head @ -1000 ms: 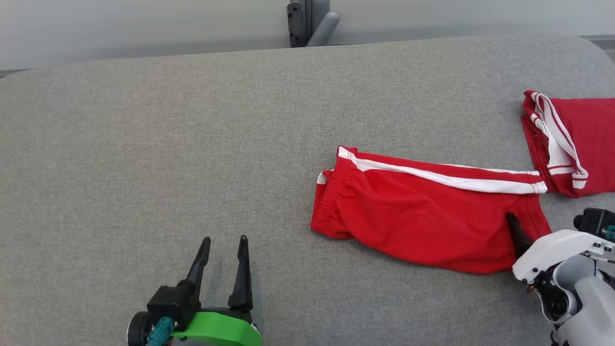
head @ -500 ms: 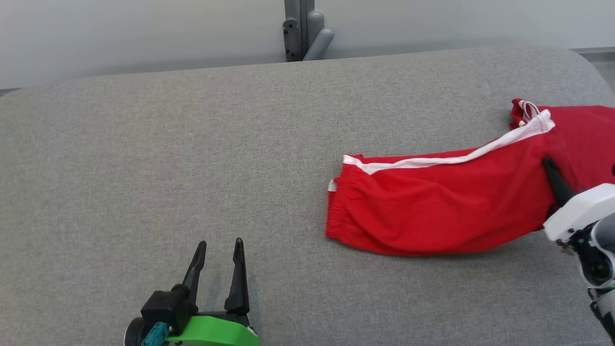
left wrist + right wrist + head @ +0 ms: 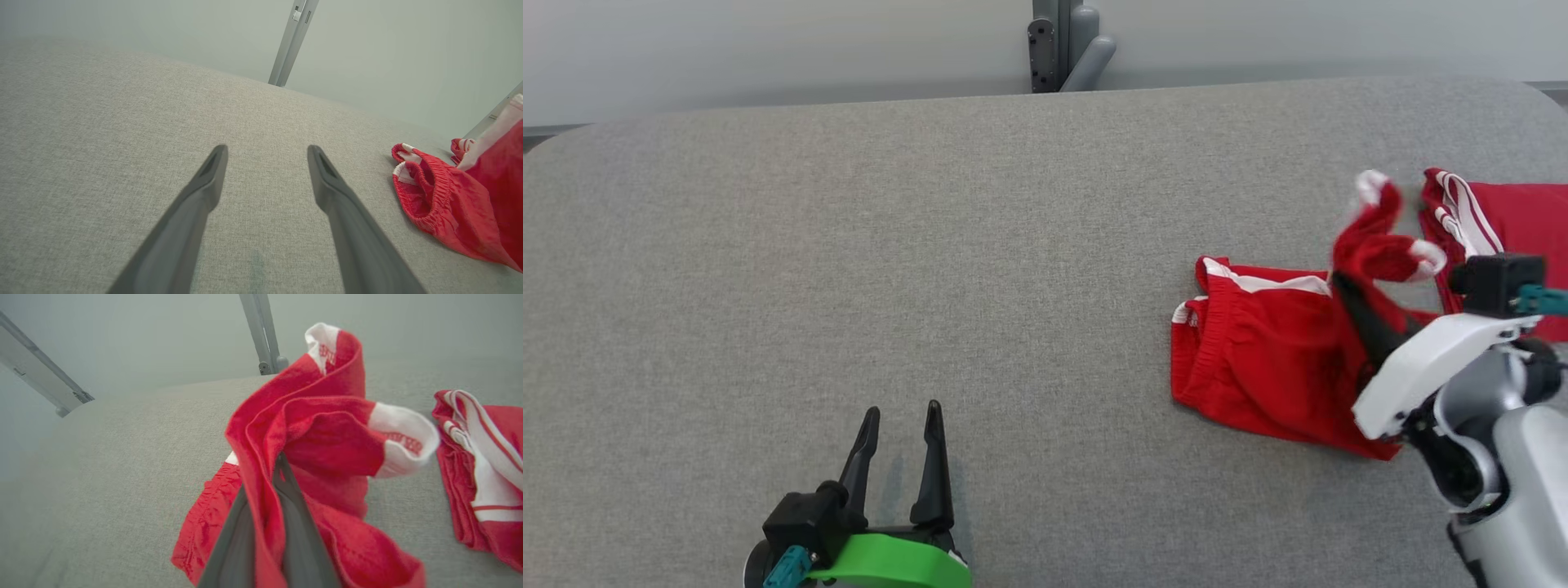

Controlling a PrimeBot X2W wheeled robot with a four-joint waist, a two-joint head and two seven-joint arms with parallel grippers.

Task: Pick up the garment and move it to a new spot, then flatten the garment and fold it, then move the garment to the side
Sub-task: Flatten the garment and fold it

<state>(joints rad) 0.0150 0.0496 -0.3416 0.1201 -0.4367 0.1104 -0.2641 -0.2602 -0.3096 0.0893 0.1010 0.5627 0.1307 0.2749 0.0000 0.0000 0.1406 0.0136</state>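
ok so starting at the left: the left tool [image 3: 903, 406] is parked low over the bare grey counter [image 3: 931, 229] with its two fingers spread wide and nothing between them. It's not doing anything for the job right now. The garment [image 3: 1258, 359], red shorts with a white side stripe, is way off to that tool's right; in the left wrist view you just catch the elastic waistband end [image 3: 445, 204] lying on the cloth. Further over, the right tool [image 3: 1343, 282] is clamped tight on the garment. In its own wrist view the fingers [image 3: 294, 506] are pressed together with red fabric [image 3: 327, 428] pinched between them. The hem end flops up and over past the fingertips, and the waistband end sags down to the counter behind and to the left of the grip. So the grab part is clearly done. My read is that it's mid-fold, because the thing is bunched, not flat, and not a tidy bundle yet. It's already been laid flat and folded lengthwise, so I'd guess the rest of the fold and the final shove to the side are left to do. Just right of the right tool sits the other red piece [image 3: 1511, 220], folded up on its own, not touched.
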